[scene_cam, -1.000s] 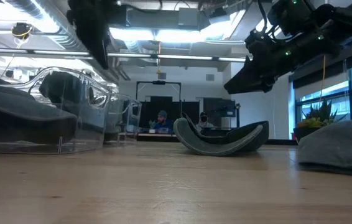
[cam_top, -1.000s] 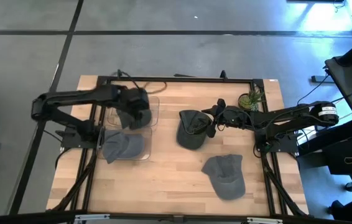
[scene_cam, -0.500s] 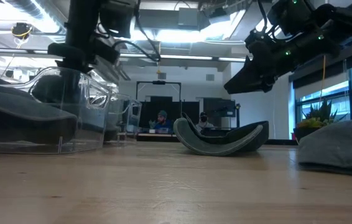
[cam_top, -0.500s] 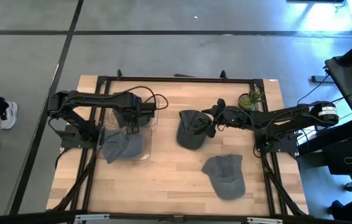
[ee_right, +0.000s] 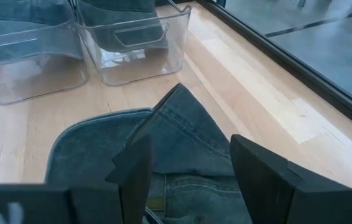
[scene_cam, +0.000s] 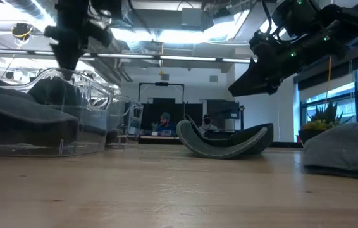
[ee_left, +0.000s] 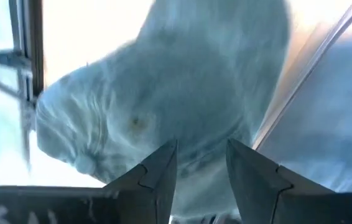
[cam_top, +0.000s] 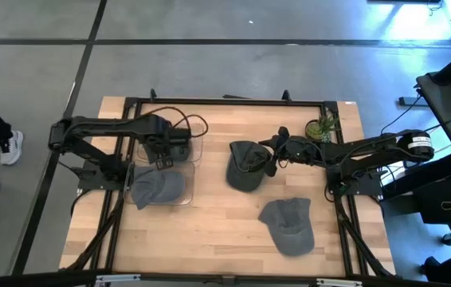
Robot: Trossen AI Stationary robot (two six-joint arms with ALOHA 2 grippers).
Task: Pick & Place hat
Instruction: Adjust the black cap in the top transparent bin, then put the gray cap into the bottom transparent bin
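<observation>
Four grey denim hats show in the high view. One hat (cam_top: 155, 187) lies in the near clear bin (cam_top: 184, 198). Another hat (ee_left: 163, 93) lies in the far clear bin (cam_top: 196, 143), mostly hidden under my left arm in the high view. My left gripper (cam_top: 164, 155) hangs open just above it (scene_cam: 65, 63). A third hat (cam_top: 245, 167) lies upside down at the table's middle. My right gripper (cam_top: 272, 159) hovers open above its right side (ee_right: 191, 168). A fourth hat (cam_top: 289, 226) lies at the near right.
A small potted plant (cam_top: 321, 126) stands at the far right, close behind my right arm. The black frame rails (cam_top: 225, 102) run around the table. People sit in the room beyond the far edge (scene_cam: 164, 121). Bare wood lies near the front edge.
My left gripper has shifted a little toward the table's left edge above the far bin, and its arm has swung about. The hat in that bin lies still below it. My right arm has kept still.
</observation>
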